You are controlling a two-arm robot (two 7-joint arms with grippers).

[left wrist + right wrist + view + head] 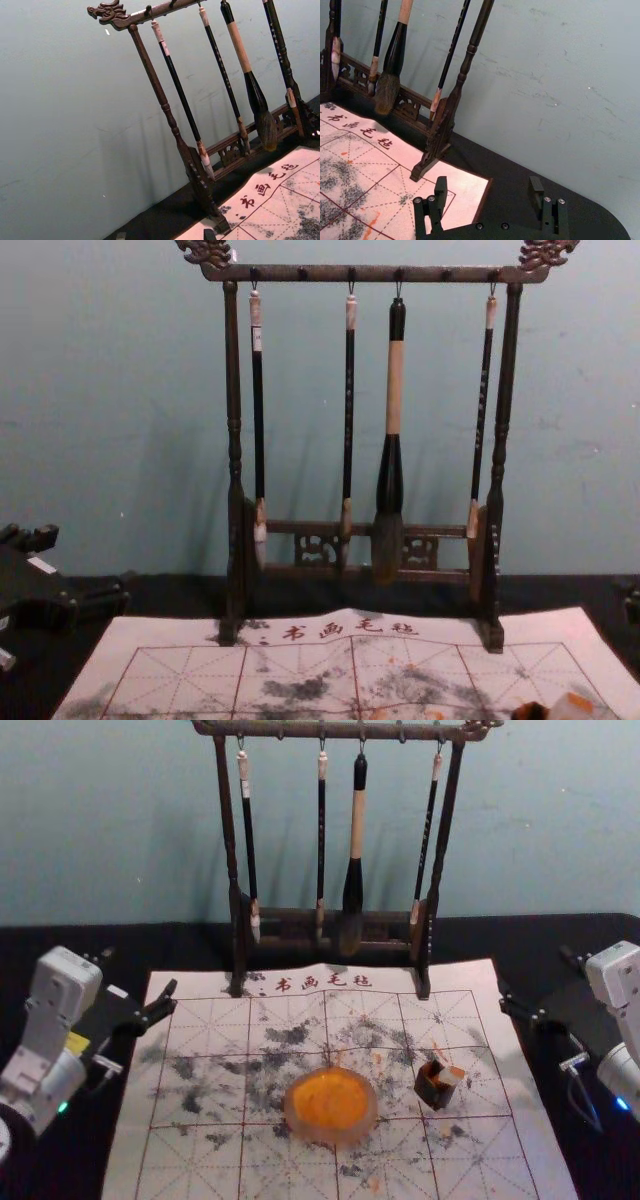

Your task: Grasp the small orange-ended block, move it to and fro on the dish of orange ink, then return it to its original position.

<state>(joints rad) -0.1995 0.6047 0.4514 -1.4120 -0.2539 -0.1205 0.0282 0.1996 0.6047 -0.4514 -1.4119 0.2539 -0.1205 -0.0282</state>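
The small pale block with an orange end (452, 1075) sticks up at a tilt from a little dark box (435, 1095) on the mat's right half; the block (574, 706) also shows at the chest view's bottom edge. Left of the box lies the round dish of orange ink (331, 1106). My right gripper (535, 978) is held beyond the mat's right edge, away from the block; the right gripper (488, 186) has its fingers spread with nothing between them. Parked off the mat's left side, my left gripper (140, 972) is open too, its tips at the bottom of its wrist view (165, 235).
A dark wooden rack (238, 910) with several hanging brushes stands at the mat's far edge, before the wall. The ink-stained white mat (210, 1160) lies on a black tabletop (130, 942). The large brush (389, 480) hangs low near the rack's middle.
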